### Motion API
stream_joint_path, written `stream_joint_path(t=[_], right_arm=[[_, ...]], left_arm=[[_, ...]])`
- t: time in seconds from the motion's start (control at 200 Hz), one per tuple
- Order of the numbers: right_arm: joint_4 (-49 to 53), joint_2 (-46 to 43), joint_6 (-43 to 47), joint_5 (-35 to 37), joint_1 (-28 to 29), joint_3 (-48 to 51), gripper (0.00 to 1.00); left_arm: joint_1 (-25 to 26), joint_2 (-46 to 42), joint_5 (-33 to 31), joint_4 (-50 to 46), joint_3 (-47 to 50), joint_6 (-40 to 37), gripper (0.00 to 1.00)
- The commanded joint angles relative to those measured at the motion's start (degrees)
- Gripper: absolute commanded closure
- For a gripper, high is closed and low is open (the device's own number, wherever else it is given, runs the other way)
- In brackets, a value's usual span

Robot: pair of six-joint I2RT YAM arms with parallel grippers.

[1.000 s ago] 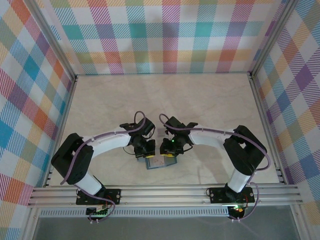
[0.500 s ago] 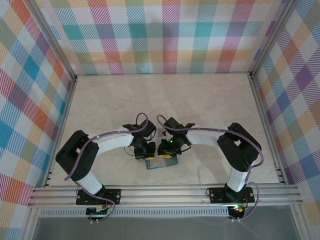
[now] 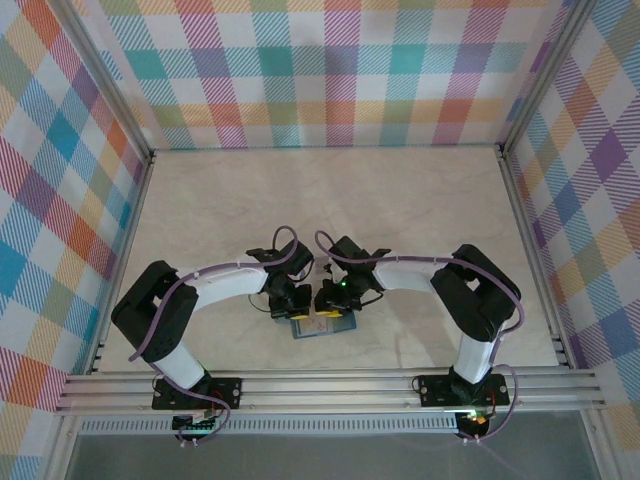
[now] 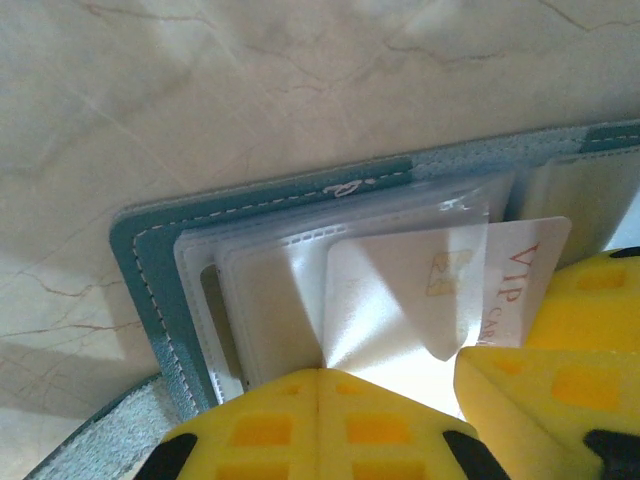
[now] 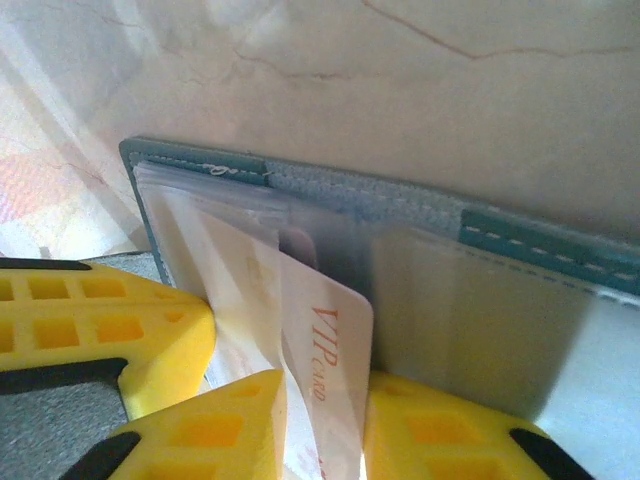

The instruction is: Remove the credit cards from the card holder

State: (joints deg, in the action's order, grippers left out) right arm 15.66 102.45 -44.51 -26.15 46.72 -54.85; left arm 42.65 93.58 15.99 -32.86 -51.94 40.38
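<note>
Two grippers crowd the holder [image 3: 322,329], which lies open on the table [image 3: 420,200] close to the near rail [image 3: 330,385]; bare marbled surface stretches beyond it and to both sides. Its long axis runs left-right. The left gripper [image 4: 318,420], fingers together, rests on its clear sleeves. The right gripper [image 5: 322,425] is closing on a white card [image 5: 325,330] jutting from a sleeve. Plaid walls [image 3: 330,80] ring the table.

Robot test cell, lab-like; marble-look table [image 3: 400,200] boxed on three sides by plaid cloth walls [image 3: 330,70]; aluminium rail frame [image 3: 330,388] along table's near edge; two white arms [image 3: 225,280] bolted there, cables exposed.
</note>
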Motion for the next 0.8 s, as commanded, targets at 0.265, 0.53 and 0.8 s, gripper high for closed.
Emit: stream_joint_path(t=[0.265,0.53,0.8], right_arm=[[-8.72,-3.76,-1.18,-4.15,-0.62,4.94,0.80],[-7.79,-5.37,-0.40,-2.35,-1.34,6.42,0.88],[6.54,-7.07,5.94,7.10,-2.24,3.56,0.89]], left_arm=[[0.94,4.39,-4.57,-3.80,2.68,-1.19,0.98],[0.87,4.29,-4.82,-4.23,2.38,-1.27,0.98],[0.90,3.90,-4.84,-4.09,2.30,-1.10,0.98]])
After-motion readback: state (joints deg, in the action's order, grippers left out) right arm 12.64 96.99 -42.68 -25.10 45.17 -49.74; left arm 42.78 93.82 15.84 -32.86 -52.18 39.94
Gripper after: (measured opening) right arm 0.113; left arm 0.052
